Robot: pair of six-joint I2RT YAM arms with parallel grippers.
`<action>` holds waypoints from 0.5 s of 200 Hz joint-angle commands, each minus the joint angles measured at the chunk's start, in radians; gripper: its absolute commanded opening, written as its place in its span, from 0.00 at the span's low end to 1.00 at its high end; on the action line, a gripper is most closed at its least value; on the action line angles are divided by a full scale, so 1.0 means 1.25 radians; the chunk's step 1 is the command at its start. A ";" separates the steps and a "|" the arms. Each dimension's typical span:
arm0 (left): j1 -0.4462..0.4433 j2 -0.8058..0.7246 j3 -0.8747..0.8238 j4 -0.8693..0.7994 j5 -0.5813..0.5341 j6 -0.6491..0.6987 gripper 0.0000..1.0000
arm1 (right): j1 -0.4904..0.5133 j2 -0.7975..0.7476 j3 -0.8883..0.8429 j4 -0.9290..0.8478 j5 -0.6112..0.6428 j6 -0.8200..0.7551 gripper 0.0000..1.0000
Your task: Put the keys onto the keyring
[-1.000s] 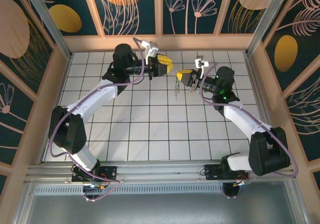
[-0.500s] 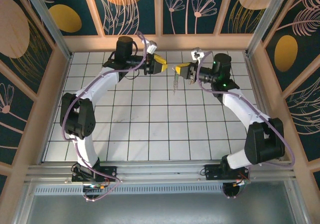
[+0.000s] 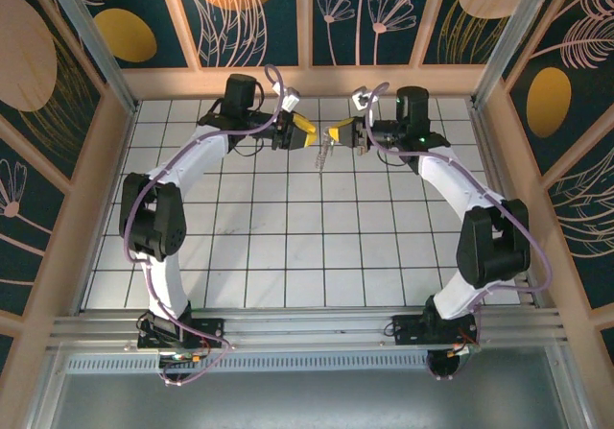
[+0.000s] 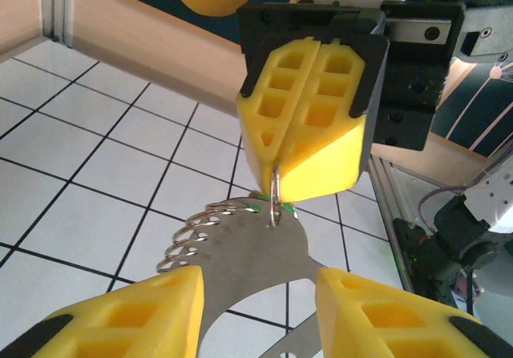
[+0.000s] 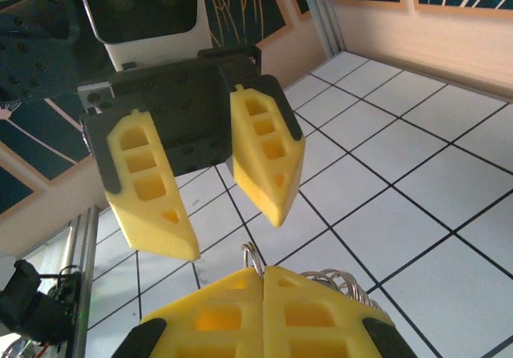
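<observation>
My right gripper [image 5: 263, 271] is shut on a small wire ring of the keyring [image 5: 252, 255], which sticks up between its yellow fingertips. From that ring hangs a flat silvery plate [image 4: 240, 250] with several small rings [image 4: 192, 234] along its edge. A green bit [image 4: 255, 208] of the keys peeks out behind the plate's top. My left gripper [image 4: 256, 294] faces the right gripper [image 4: 276, 183] tip to tip. It stands open, its fingers either side of the plate. In the top view the left gripper [image 3: 305, 131] and right gripper [image 3: 336, 133] meet above the back tiles, the silvery bunch [image 3: 321, 156] dangling below.
White tiled floor [image 3: 288, 237] with dark grid lines lies below both arms. The wooden back wall [image 3: 307, 82] is close behind the grippers. An aluminium frame post [image 3: 489, 74] stands at the back right corner.
Both grippers have moved slightly to the left. The right gripper carried the bunch left. The left gripper's fingers have spread a little.
</observation>
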 commanded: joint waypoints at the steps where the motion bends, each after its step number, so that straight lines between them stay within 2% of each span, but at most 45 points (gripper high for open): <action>1: 0.008 0.024 0.040 -0.017 0.033 0.027 0.41 | 0.003 0.017 0.044 -0.068 -0.043 -0.063 0.00; 100: 0.008 0.067 0.074 0.006 0.075 -0.004 0.39 | 0.029 0.057 0.091 -0.106 -0.063 -0.089 0.00</action>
